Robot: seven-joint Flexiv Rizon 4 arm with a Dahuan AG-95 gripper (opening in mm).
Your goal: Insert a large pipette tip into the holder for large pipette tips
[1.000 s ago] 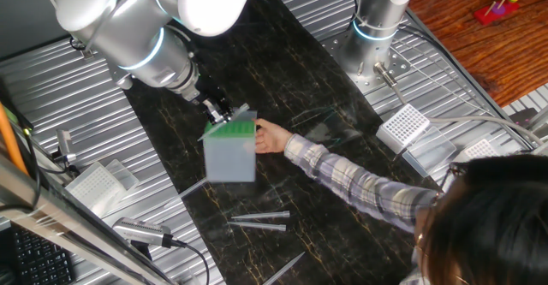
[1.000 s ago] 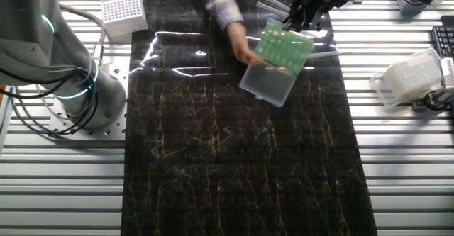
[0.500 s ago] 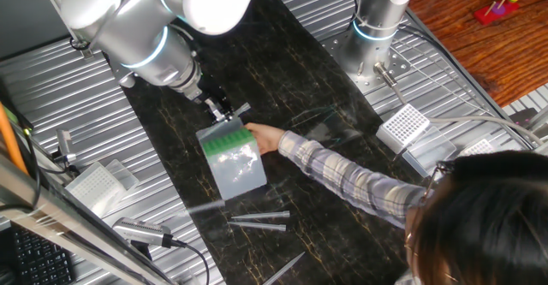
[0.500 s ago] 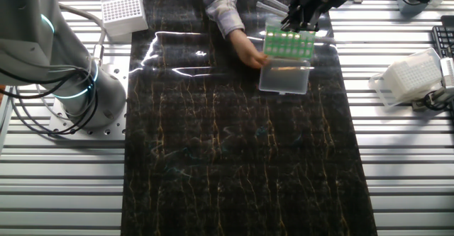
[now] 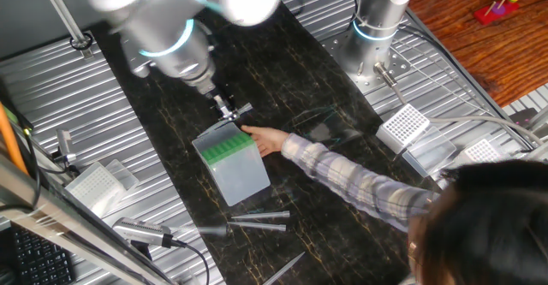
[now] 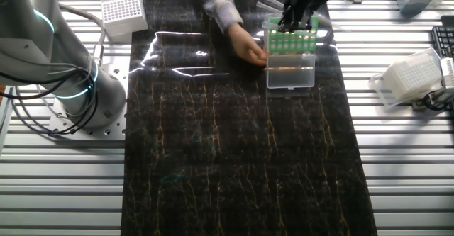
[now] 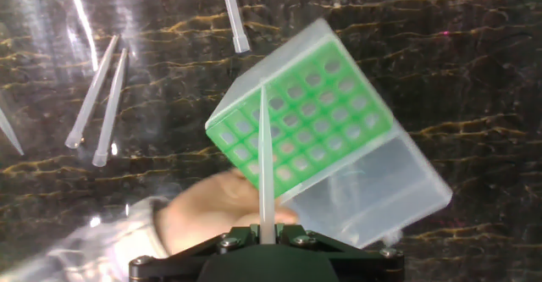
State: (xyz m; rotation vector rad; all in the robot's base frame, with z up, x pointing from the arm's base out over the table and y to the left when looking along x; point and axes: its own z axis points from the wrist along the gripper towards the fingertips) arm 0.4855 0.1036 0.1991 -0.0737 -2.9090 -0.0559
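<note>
The holder for large pipette tips [image 5: 229,161] is a translucent pale box with a green grid top; it also shows in the other fixed view [image 6: 290,52] and the hand view [image 7: 322,138]. A person's hand [image 5: 261,139] holds its side. My gripper [image 5: 227,110] is shut on a large pipette tip [image 7: 265,155], a long clear cone. The tip points sideways over the green grid near its left edge. The gripper [image 6: 296,13] hovers just above the holder. In the hand view the gripper [image 7: 268,229] sits at the bottom edge.
Several loose pipette tips [image 5: 257,223] lie on the dark mat in front of the holder, more show in the hand view [image 7: 102,91]. White grid racks [image 5: 402,127] [image 6: 122,10] stand at the mat's sides. The person's sleeved arm [image 5: 360,187] reaches across the mat. A second arm's base [image 5: 372,28] stands behind.
The person's hand has turned and shifted the holder under my gripper. My arm has moved a little to the right, still holding the tip.
</note>
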